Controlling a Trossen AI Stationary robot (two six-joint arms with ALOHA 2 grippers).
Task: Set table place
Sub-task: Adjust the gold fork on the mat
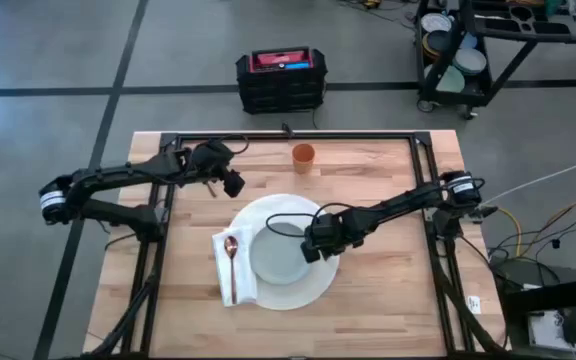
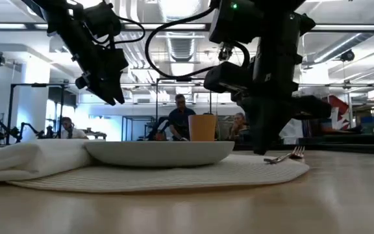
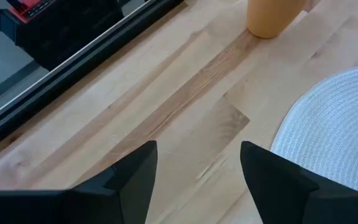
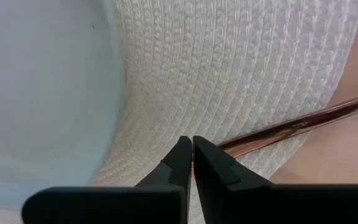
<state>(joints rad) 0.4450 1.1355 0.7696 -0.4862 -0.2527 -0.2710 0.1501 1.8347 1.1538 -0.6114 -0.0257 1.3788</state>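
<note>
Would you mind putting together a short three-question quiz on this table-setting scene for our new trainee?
1. True or false: the spoon lies on the folded white napkin.
2. Multiple choice: where does the orange cup stand? A) on the plate; B) on the bare table, beyond the white mat; C) on the napkin.
3. Fill in: the right gripper is low over the mat's edge beside the plate, with its fingers ____, next to a copper-coloured fork.

Key
1. True.
2. B.
3. Shut. The left gripper hangs open above bare wood near the cup.
</note>
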